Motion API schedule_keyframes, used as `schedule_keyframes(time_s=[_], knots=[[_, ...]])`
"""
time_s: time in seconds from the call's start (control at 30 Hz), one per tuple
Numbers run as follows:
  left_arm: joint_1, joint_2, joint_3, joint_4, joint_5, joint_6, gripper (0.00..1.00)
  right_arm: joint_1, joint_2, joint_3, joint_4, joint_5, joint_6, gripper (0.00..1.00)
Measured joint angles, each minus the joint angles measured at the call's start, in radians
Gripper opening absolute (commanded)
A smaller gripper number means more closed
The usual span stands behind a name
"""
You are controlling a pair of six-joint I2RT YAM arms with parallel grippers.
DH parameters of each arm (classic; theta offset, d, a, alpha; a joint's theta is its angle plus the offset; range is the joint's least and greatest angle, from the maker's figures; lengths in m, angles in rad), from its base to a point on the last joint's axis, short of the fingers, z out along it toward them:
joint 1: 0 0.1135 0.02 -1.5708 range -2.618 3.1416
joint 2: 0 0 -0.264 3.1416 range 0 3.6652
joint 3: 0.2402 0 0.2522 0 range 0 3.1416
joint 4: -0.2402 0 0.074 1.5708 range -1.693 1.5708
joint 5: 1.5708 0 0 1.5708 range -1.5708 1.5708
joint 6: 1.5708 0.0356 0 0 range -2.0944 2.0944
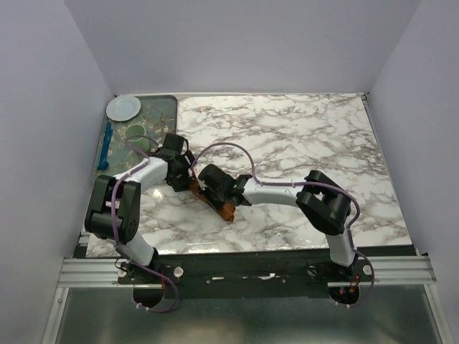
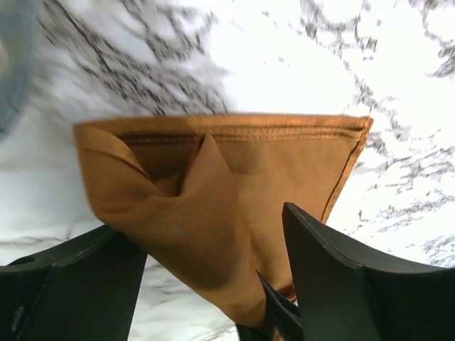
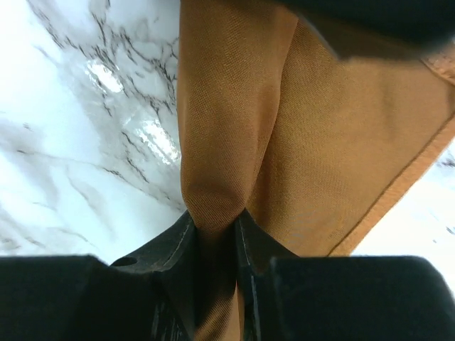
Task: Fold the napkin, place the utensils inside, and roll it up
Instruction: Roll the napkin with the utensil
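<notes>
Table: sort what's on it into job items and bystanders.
Job: rust-orange cloth napkin; the copper fork is not in sight.
Lying about: round white plate, slim blue utensil, small round pale-green dish, dark green tray.

Your overhead view is evenly and softly lit from above; the pale walls (image 1: 237, 43) look flat, and the arms (image 1: 118, 204) throw only faint, soft shadows on the marble table (image 1: 287, 136). Your left wrist view is bright, the marble nearly washed out to white at the top and smeared with blur along the upper left edge; the napkin (image 2: 234, 177) has soft edges and the dark fingers (image 2: 341, 284) at the bottom are out of focus. Your right wrist view shows white glare patches on the marble at left, crisp weave on the napkin mid-frame, and a dark blurred shape across the top right corner.
</notes>
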Motion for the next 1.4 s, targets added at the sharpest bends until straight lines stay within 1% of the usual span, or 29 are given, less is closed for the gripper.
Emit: schedule_keyframes(time_s=[0.07, 0.17, 0.2, 0.33, 0.4, 0.43, 0.57, 0.63, 0.67, 0.73, 0.93, 1.07, 1.13, 1.23, 1.27, 1.4], knots=[[0.022, -0.003, -0.001, 0.018, -0.001, 0.02, 0.86, -0.037, -0.001, -0.003, 0.01, -0.09, 0.026, 0.29], [0.053, -0.031, -0.003, 0.028, 0.0, 0.039, 0.88, -0.093, -0.001, -0.009, 0.029, -0.244, 0.076, 0.31], [0.06, -0.044, -0.005, 0.029, 0.0, 0.043, 0.89, -0.105, 0.0, -0.01, 0.032, -0.273, 0.086, 0.31], [0.076, -0.137, -0.014, 0.035, 0.0, 0.05, 0.88, -0.163, 0.026, -0.01, 0.072, -0.447, 0.153, 0.32], [0.076, -0.181, -0.027, 0.039, 0.003, 0.048, 0.86, -0.194, 0.05, -0.004, 0.098, -0.547, 0.188, 0.35], [0.076, -0.198, -0.04, 0.046, 0.008, 0.045, 0.82, -0.212, 0.066, 0.002, 0.109, -0.6, 0.206, 0.35], [0.07, -0.212, -0.1, 0.069, 0.052, 0.016, 0.79, -0.266, 0.109, 0.007, 0.15, -0.762, 0.268, 0.36], [0.067, -0.212, -0.123, 0.069, 0.064, 0.006, 0.8, -0.292, 0.129, 0.004, 0.179, -0.831, 0.3, 0.36], [0.062, -0.212, -0.133, 0.068, 0.07, -0.001, 0.84, -0.299, 0.134, 0.002, 0.187, -0.853, 0.311, 0.37], [0.05, -0.211, -0.138, 0.066, 0.071, -0.011, 0.9, -0.314, 0.136, -0.011, 0.2, -0.883, 0.327, 0.37], [0.031, -0.196, -0.136, 0.045, 0.046, -0.068, 0.91, -0.328, 0.136, -0.029, 0.214, -0.92, 0.356, 0.38], [0.013, -0.105, -0.11, 0.036, 0.036, -0.105, 0.89, -0.328, 0.136, -0.031, 0.218, -0.919, 0.37, 0.38], [-0.003, -0.069, -0.082, 0.029, 0.032, -0.118, 0.86, -0.329, 0.136, -0.035, 0.225, -0.919, 0.383, 0.39], [-0.023, -0.042, -0.056, 0.029, 0.001, -0.126, 0.73, -0.33, 0.136, -0.047, 0.247, -0.924, 0.412, 0.43], [-0.027, -0.041, -0.055, 0.03, -0.016, -0.126, 0.67, -0.331, 0.135, -0.053, 0.259, -0.93, 0.426, 0.44], [-0.029, -0.031, -0.056, 0.034, -0.051, -0.121, 0.57, -0.332, 0.125, -0.076, 0.284, -0.935, 0.442, 0.5]])
